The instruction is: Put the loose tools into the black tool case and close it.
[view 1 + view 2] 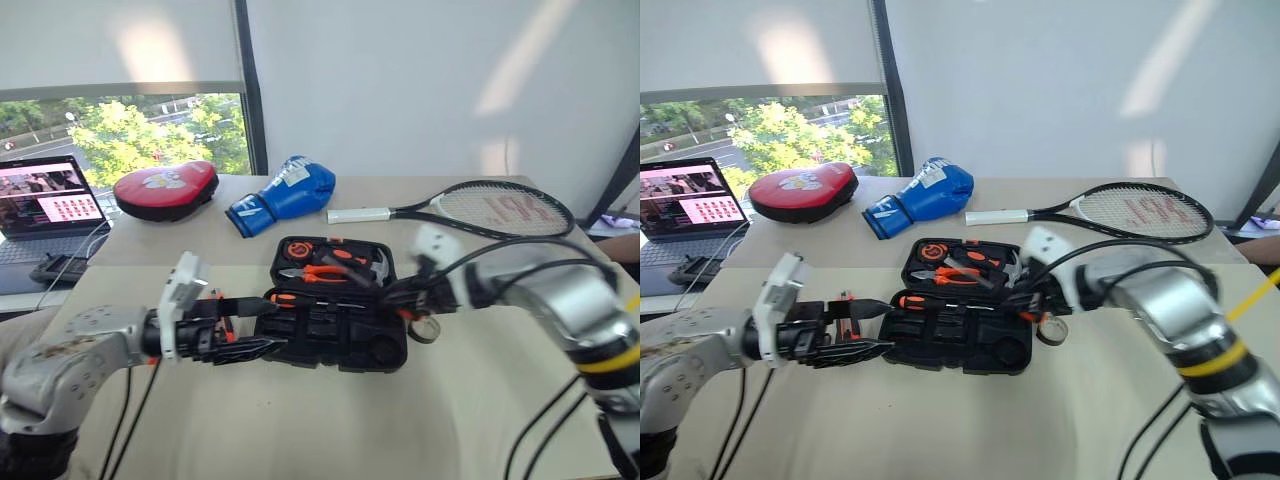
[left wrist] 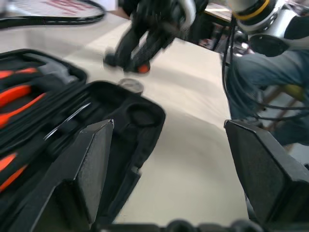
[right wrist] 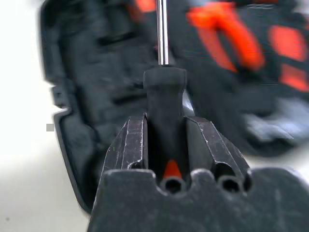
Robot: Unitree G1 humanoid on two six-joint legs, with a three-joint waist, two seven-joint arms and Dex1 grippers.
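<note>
The black tool case (image 1: 385,350) lies open at the middle of the table, with orange-handled pliers and a hammer (image 1: 322,268) in its far half. A screwdriver (image 1: 285,298) with an orange-and-black handle lies across its near half. My right gripper (image 3: 164,121) is shut on the black handle of another screwdriver (image 3: 164,92), whose metal shaft points at the case. In the head views that gripper (image 1: 398,295) hovers over the case's right edge. A small tape roll (image 1: 425,329) lies on the table just right of the case. My left gripper (image 1: 262,322) stands open at the case's left edge, holding nothing.
Behind the case lie a blue boxing glove (image 1: 285,195), a red pad (image 1: 165,188) and a tennis racket (image 1: 480,208). An open laptop (image 1: 45,205) sits at the far left on a lower table. Cables hang off my right arm (image 1: 545,420).
</note>
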